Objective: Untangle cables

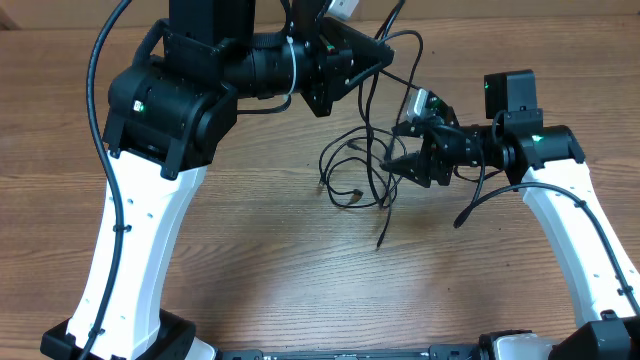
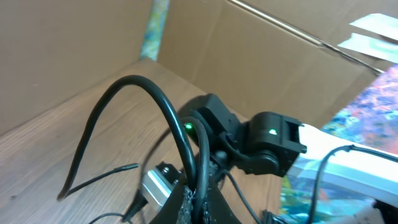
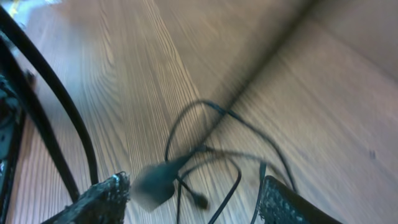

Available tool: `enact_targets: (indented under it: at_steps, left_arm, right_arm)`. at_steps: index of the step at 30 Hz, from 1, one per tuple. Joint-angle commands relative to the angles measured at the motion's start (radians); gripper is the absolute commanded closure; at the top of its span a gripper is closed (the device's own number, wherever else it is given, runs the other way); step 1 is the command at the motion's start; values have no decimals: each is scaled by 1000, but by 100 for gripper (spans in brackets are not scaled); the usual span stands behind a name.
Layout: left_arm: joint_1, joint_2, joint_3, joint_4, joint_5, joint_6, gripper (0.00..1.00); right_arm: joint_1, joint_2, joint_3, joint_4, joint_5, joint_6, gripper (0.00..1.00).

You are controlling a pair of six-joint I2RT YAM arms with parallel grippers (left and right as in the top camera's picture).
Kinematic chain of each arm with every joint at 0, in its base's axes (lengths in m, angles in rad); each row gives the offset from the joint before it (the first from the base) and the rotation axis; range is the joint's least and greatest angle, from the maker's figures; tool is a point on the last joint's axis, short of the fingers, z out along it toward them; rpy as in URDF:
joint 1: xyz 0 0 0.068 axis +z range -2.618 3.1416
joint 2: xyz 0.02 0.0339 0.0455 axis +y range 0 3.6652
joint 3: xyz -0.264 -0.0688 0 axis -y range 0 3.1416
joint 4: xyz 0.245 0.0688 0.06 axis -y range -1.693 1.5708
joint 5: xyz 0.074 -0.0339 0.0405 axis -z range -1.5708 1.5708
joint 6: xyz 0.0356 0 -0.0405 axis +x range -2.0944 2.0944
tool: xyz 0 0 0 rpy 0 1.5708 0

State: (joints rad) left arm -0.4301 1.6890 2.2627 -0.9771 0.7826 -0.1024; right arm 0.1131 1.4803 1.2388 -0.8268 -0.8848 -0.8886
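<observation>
Left jaws are clamped on the cables (image 3: pixel 200 149), while right jaws stand apart astride a dark plug (image 3: pixel 155 180).

The table (image 1: pixel 300 280) is pale wood with a plain grain. Brown cardboard (image 2: pixel 261 56) walls stand behind it, with something brightly patterned (image 2: pixel 373 112) alongside.

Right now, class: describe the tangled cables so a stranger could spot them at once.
On the wooden table, look between the left arm and the right arm. There a loose tangle of thin black cables loops over the wood. Unlike the thicker leads on the arms, these are wiry and end in small plugs.
</observation>
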Motion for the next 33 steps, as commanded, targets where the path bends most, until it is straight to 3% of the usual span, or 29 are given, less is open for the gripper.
enact_targets:
  at_steps: [1, 6, 14, 20, 23, 26, 27, 29, 33]
  left_arm:
    - [5, -12, 19, 10, -93, -23, 96]
    - [5, -12, 19, 6, -251, -79, 96]
    - [19, -12, 19, -31, -496, -108, 96]
    - [29, -12, 19, -130, -729, -111, 96]
    - [32, -12, 19, -192, -925, -112, 96]
    - [33, -12, 18, -216, -987, -112, 96]
    - [32, -11, 17, -224, -1001, -111, 95]
    - [32, -9, 16, -239, -1004, -106, 79]
    - [33, -1, 7, -268, -1048, -100, 73]
  right_arm:
    - [5, 5, 24, -37, 137, 2, 30]
    - [5, 15, 24, -92, 222, 7, 30]
    - [5, 61, 24, -91, 385, 184, 22]
    - [5, 99, 24, -84, 395, 218, 22]
    - [5, 101, 24, -67, 395, 261, 21]
    - [5, 101, 24, -68, 395, 264, 20]
    - [5, 101, 24, -66, 395, 270, 20]
    - [5, 101, 24, -64, 395, 287, 18]
    - [5, 101, 24, -64, 395, 316, 17]
